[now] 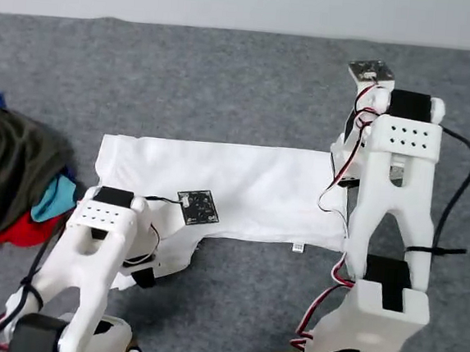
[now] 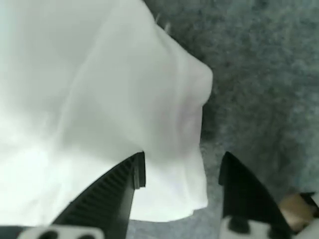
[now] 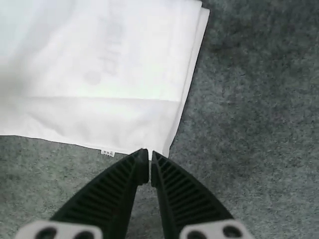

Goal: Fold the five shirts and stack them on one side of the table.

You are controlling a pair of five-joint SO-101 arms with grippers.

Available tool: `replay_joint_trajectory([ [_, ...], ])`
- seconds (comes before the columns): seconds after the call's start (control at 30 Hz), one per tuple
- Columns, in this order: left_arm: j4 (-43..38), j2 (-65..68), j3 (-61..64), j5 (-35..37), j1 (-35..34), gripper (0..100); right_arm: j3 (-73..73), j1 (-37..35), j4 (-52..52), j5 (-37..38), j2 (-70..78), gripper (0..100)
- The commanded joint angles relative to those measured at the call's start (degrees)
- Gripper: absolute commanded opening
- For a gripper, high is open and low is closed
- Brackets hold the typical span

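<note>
Grey, felt-like covering (image 1: pixel 226 85) runs across the whole table, and a pale wall (image 1: pixel 234 3) rises behind its far edge. A white shirt (image 1: pixel 250 190) lies mid-table, folded into a long band running left to right. A pile of shirts (image 1: pixel 12 177) in dark olive, blue, teal and red sits heaped at the left edge. From above, both white arms reach in from the near side, one at each end of the band. The left wrist view adds a rumpled, rounded fold at the shirt's near left corner. The left gripper (image 2: pixel 183 164) hangs over it with jaws spread wide, cloth between them. The right wrist view adds faint grey marks showing through the cloth and a small label (image 3: pixel 107 153) on the near hem. The right gripper (image 3: pixel 150 154) is clenched with its tips well above the cloth. They pinch no cloth.
</note>
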Motion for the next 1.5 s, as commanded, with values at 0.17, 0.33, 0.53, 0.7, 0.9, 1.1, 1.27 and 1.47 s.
replay_joint_trajectory([
  [0.17,0.0,10.29,-6.02,0.79,-0.09,23,-0.62,0.75,1.54,0.53,-3.21,1.7],
  [0.33,0.09,15.91,-8.66,0.79,0.44,13,-0.62,0.75,1.63,0.53,-3.3,1.7],
  [0.53,-0.09,17.85,-9.19,0.7,0.53,2,-0.7,0.84,1.63,0.53,-3.3,1.7],
  [0.7,1.23,17.85,-12.35,0.7,0.53,1,-0.7,0.84,1.45,0.53,-3.3,1.7],
  [0.9,8.97,17.93,-24.31,0.7,0.44,1,-0.7,0.84,1.54,0.53,-3.3,1.7],
  [1.1,10.64,18.37,-34.15,0.7,0.53,2,-0.7,0.84,1.54,0.44,-3.3,1.7],
  [1.27,6.24,18.46,-35.03,0.62,0.09,6,-0.7,0.84,1.63,0.44,-3.3,1.7],
  [1.47,-0.97,18.81,-35.03,0.7,0.0,11,-0.7,0.75,1.63,0.26,-3.3,1.7],
])
